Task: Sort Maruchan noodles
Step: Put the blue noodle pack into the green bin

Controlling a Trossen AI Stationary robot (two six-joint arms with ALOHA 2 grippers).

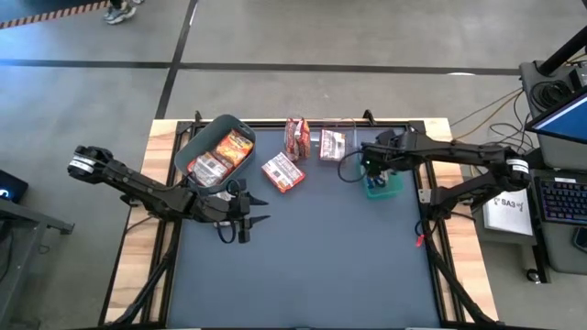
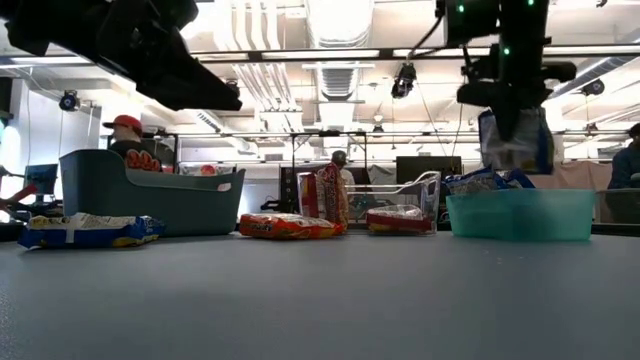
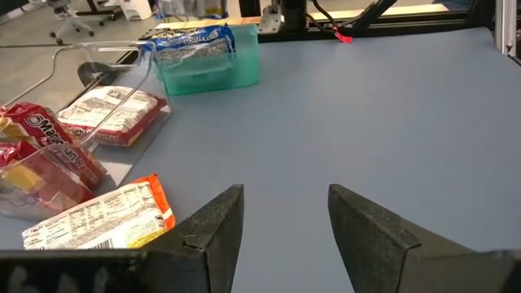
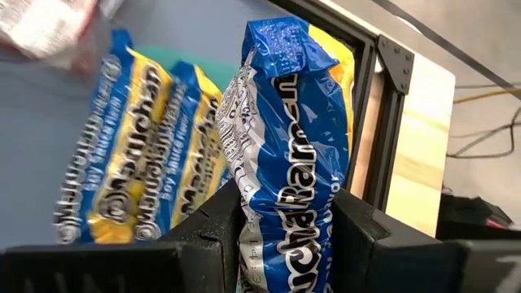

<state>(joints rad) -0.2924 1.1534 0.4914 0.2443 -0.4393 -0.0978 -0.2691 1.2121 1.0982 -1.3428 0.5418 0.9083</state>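
My right gripper (image 4: 286,244) is shut on a blue-and-white Maruchan packet (image 2: 515,142) above the green bin (image 2: 520,216), at the table's far right. Two more blue packets (image 4: 138,155) lie in that bin. My left gripper (image 3: 285,224) hovers open over the table's left middle, with nothing between its fingers. An orange packet (image 3: 98,218) lies flat on the table just ahead of it. A maroon-and-white packet (image 3: 110,114) lies in the clear bin (image 1: 332,145). Orange packets (image 1: 225,151) fill the grey bin (image 1: 195,137). Another blue packet (image 2: 90,230) lies flat on the table at the left. My right gripper pinches the blue packet between its two fingers near one end (image 4: 285,220), and the wrapper is squeezed narrow there. The fingers slant down from above. The packet hangs below them with its free end (image 4: 285,41) lowest, clear of the green bin.
Maroon packets (image 1: 295,137) stand upright at the far middle, inside the clear bin. The table's near half (image 1: 312,266) is bare grey surface. A black frame rail (image 4: 378,106) and the wooden edge (image 4: 415,146) run along the right side, next to the green bin.
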